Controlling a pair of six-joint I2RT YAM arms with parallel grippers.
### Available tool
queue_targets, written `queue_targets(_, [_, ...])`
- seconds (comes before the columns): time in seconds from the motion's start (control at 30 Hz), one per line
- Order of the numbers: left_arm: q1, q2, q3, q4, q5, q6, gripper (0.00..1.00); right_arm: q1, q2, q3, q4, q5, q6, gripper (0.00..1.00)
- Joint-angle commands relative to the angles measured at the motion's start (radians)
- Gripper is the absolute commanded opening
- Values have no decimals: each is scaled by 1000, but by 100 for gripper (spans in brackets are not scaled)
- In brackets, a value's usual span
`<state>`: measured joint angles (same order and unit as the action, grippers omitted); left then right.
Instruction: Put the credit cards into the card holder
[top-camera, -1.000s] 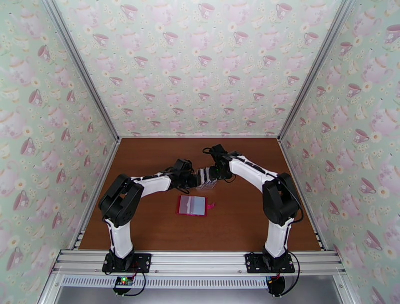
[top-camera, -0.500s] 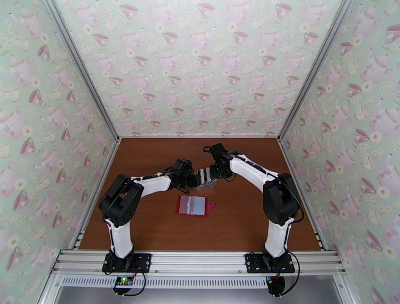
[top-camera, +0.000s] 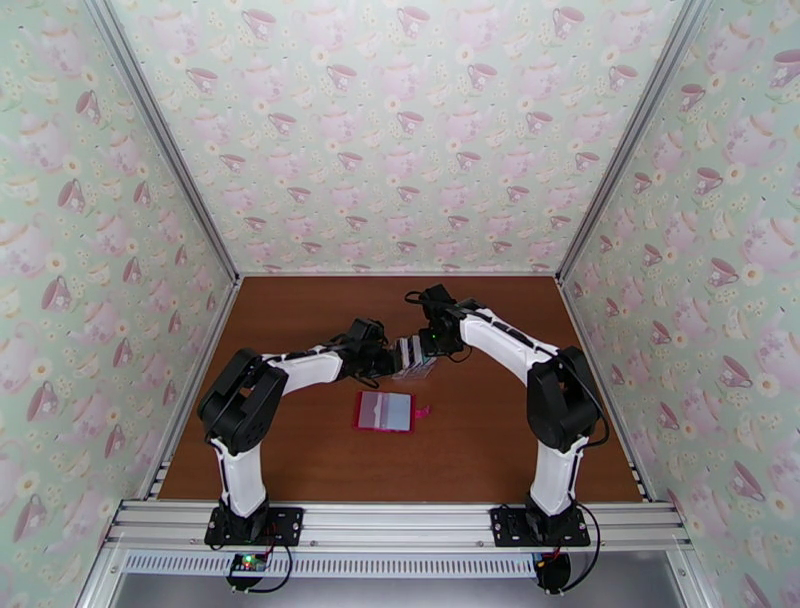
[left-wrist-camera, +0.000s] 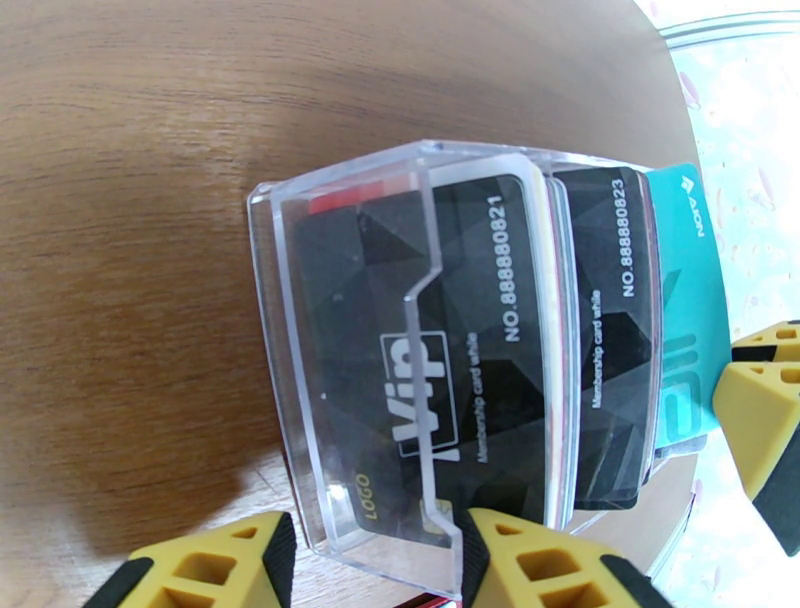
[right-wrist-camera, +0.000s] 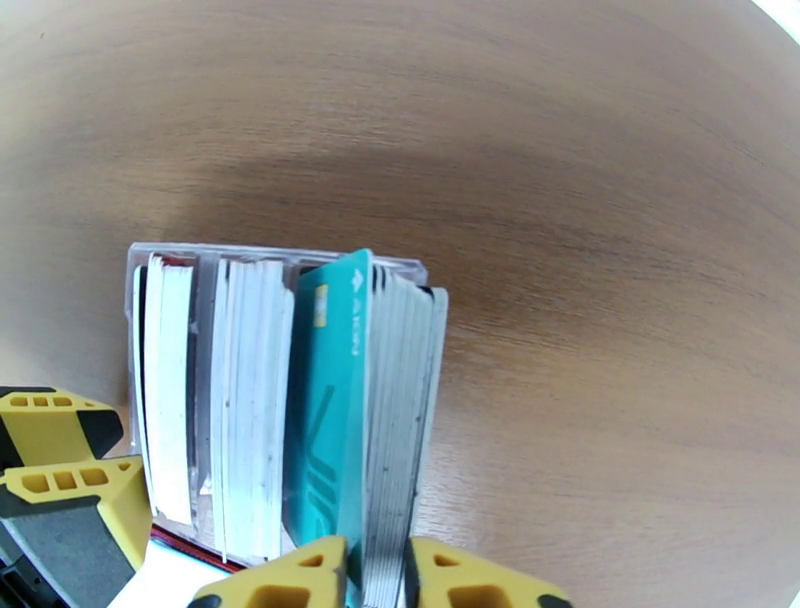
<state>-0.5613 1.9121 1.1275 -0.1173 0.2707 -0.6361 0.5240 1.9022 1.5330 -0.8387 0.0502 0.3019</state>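
Plainly, the credit cards (left-wrist-camera: 600, 330) stood on their long edges in a clear stand (left-wrist-camera: 275, 330), packed face to back in three compartments. Each card's long axis ran level with the counter (top-camera: 300, 320), in the top view roughly from the near edge toward the back wall, and the printed faces looked toward the left arm.

The stand sat mid-counter between the two hands. The left hand (left-wrist-camera: 378, 565) met it from the left, its fingers partly spread, one on each side of the stand's end, pinching the clear wall between them. The right hand (right-wrist-camera: 375, 582) reached in from the right. Its fingers were almost together over the compartment farthest from the left hand, pinching the teal card (right-wrist-camera: 325, 450) along with some pale-edged cards packed just behind it.

The card holder (top-camera: 385, 411) lay open and flat on the counter, pale pockets up. It was nearer the arm bases than the stand and apart from both hands. Its long axis ran left to right, and its snap tab (top-camera: 422, 411) pointed right.

Both wrist views cut the fingers off at the bottom edge, so the contact points themselves were hard to read. How many cards sat in the right hand's pinch could not be counted. The black cards in front covered most of the teal card's face. From above, the stand was small and partly overlapped by both hands.
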Motion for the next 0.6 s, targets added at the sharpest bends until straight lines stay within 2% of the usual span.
queue_targets(0.0, [17, 7, -35, -93, -28, 20, 49, -13, -14, 18, -41, 33, -12, 14])
queue_targets(0.2, [18, 7, -37, -88, -26, 19, 49, -12, -10, 15, -37, 4, -14, 1])
queue_targets(0.57, [18, 21, -31, -85, -21, 15, 49, 15, -2, 18, -19, -100, -18, 0])
